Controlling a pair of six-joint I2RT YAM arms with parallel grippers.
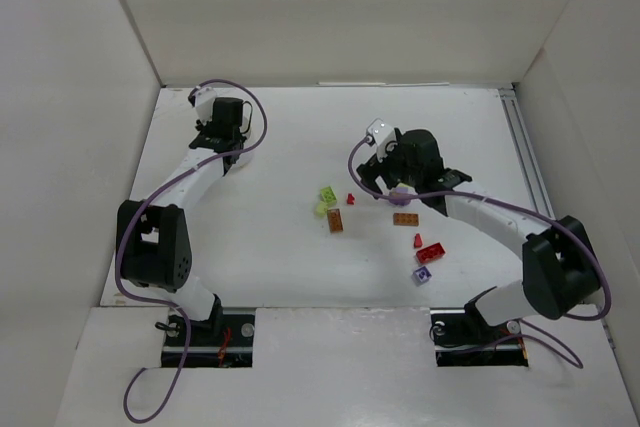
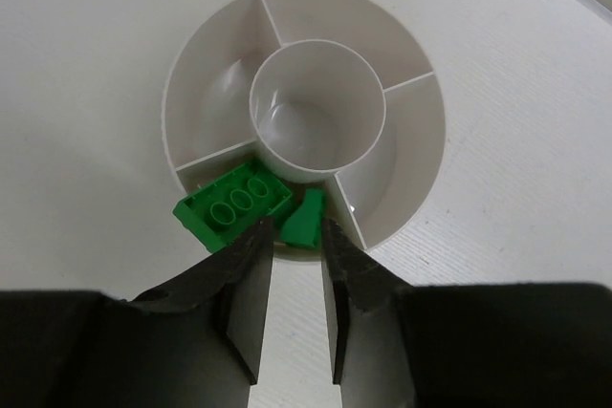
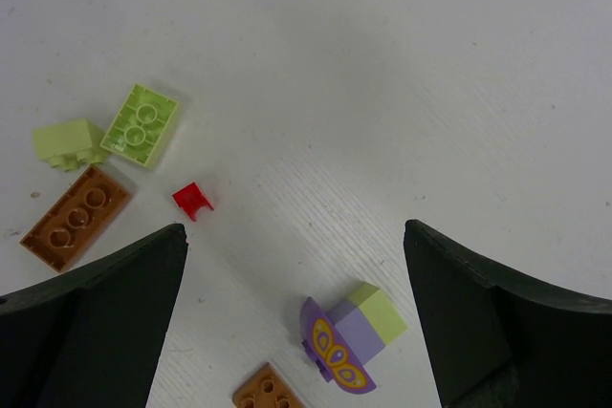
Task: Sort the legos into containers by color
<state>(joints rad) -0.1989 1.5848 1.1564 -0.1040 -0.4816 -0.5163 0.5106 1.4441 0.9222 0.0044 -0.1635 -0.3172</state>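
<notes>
The round white dish (image 2: 419,155) lies under my left gripper (image 2: 292,232), and in the top view the left gripper (image 1: 214,140) hides it. A green lego brick (image 2: 232,205) rests in the dish's near compartment, against the rim. A small green lego (image 2: 304,220) sits between the left fingertips, which are opening over that same compartment. My right gripper (image 3: 295,236) hangs open above a purple-and-lime lego (image 3: 349,343); from above, the right gripper (image 1: 396,183) stands mid-table. Lime legos (image 3: 140,125), a tiny red lego (image 3: 192,200) and an orange-brown plate (image 3: 76,217) lie to its left.
Loose on the table in the top view are two orange-brown plates (image 1: 405,219), three red legos (image 1: 430,253), a pale purple lego (image 1: 423,274) and the lime pair (image 1: 327,193). White walls enclose the table on three sides.
</notes>
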